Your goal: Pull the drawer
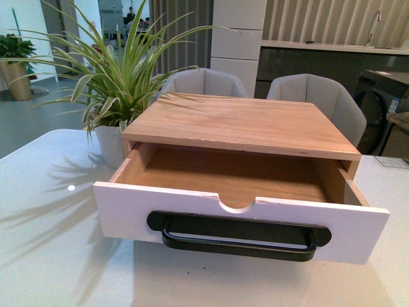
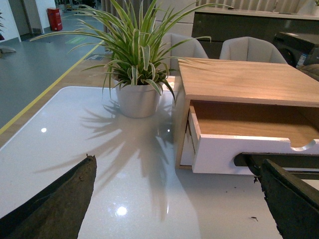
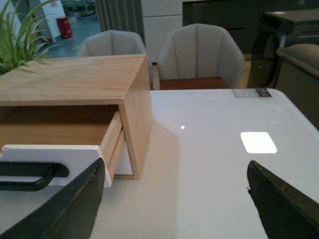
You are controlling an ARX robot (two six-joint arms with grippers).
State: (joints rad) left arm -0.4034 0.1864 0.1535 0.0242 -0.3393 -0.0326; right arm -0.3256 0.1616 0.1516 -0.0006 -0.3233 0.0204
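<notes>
The drawer (image 1: 243, 220) stands pulled well out of the light-wood cabinet (image 1: 243, 125), its white front with the half-round notch and long black bar handle (image 1: 238, 243) facing me. Its wooden inside holds nothing. Neither arm shows in the front view. In the left wrist view my left gripper (image 2: 177, 199) hangs open over the white table, left of the drawer (image 2: 239, 152); one finger overlaps the handle end (image 2: 249, 160) in the picture. My right gripper (image 3: 174, 199) is open over the table, right of the drawer (image 3: 55, 154), holding nothing.
A potted spider plant (image 1: 112, 83) stands on the white table (image 1: 51, 256) at the cabinet's left rear corner. Two grey chairs (image 1: 319, 96) sit behind the table. The white tabletop shows under the open drawer.
</notes>
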